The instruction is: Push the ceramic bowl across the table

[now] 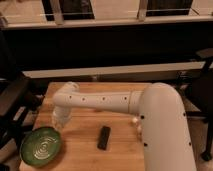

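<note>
Sitting just below-left of claw (61,119), ceramic bowl (41,145), table (120,152) corner

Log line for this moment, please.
phase: at bowl | tool: just above-right of ceramic bowl | bowl: table near-left corner | contact: unclear

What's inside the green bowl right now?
The ceramic bowl shows only pale swirl lines, nothing inside. The gripper shows by its far rim against the table, covering the wood there.
</note>
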Tool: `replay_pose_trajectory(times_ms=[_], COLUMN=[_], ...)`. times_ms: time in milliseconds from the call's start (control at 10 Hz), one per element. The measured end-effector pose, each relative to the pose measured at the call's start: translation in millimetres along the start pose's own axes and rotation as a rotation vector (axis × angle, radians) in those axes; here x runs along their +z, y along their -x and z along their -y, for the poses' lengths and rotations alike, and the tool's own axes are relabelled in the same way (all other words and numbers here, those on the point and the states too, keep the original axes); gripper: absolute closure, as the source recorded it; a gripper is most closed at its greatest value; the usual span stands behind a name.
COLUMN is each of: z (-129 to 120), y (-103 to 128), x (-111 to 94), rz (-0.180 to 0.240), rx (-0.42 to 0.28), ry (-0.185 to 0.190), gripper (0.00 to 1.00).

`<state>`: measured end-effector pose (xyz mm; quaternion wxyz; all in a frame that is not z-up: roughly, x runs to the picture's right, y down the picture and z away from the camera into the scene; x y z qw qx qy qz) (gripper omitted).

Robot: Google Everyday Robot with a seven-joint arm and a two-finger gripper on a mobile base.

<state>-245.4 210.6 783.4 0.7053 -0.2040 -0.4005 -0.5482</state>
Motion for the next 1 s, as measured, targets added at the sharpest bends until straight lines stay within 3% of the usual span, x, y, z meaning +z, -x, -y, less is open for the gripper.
replay_pose_trajectory(times_ms=[400, 500, 700, 1000], z=[5.4, 5.8, 2.6, 9.6], y=[12.2, 13.3, 13.0, 12.2], x=[1.9, -4.5, -35.0, -46.2], rz=[0.019, 0.001, -0.075, -0.056], rx=[-0.04, -0.04, -0.025, -0.023], ry=[-0.006, -0.009, -0.014, -0.011], gripper=[1.0, 1.0, 1.0, 1.0])
